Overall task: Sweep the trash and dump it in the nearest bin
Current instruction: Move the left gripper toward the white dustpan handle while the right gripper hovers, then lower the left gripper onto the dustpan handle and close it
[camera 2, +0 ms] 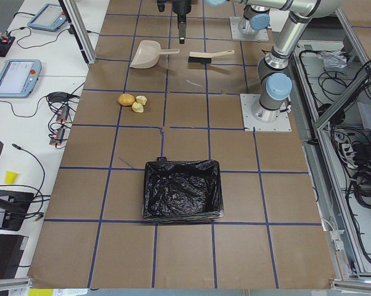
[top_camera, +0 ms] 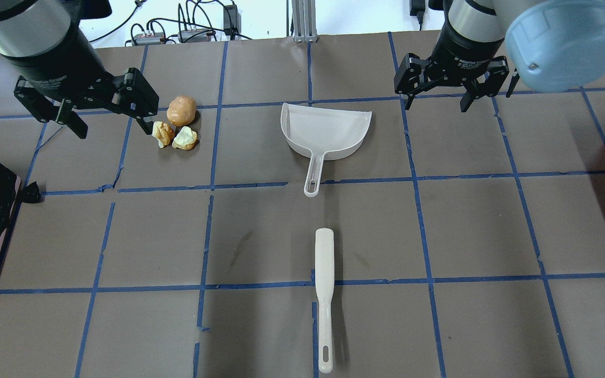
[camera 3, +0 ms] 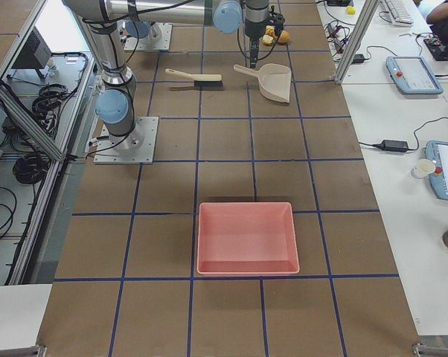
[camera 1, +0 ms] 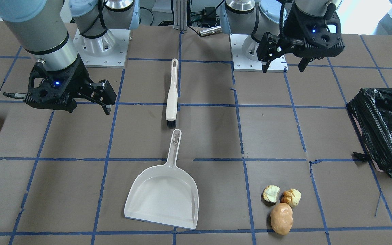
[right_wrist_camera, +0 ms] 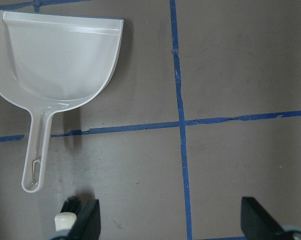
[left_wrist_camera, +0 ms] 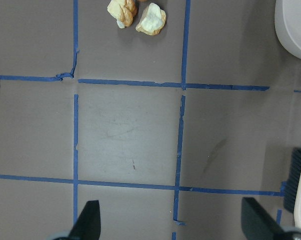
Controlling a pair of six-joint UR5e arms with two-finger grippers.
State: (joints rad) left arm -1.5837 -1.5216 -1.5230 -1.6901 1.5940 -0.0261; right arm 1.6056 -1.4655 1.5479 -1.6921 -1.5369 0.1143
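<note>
Looking down over the robot's shoulders, we find the trash on the brown desk point(top_camera: 470, 226) in the robot's left half, toward the far edge: a tan-orange potato-shaped lump point(top_camera: 182, 110) with a golden-brown chunk point(top_camera: 163, 133) and a pale yellow chunk point(top_camera: 185, 138) huddled close against it. The left claw point(camera 1: 284, 66) hangs above the desk well short of this cluster, its fingers spread wide; from its wrist camera we see the two smaller chunks at the top edge. The right claw point(top_camera: 435, 102) hovers over the other half, spread just as wide, and its wrist camera looks on the white dustpan point(top_camera: 326, 128). That dustpan lies flat near the middle, well apart from the trash, mouth turned away from the robot and handle toward it. The white brush point(top_camera: 325, 283) lies in line with that handle, bristles nearest it, not touching. The bin point(camera 2: 182, 191), lined with a crinkled black bag, sits at the desk's left end, well apart from the trash. A pink tray point(camera 3: 246, 238) rests at the right end.
</note>
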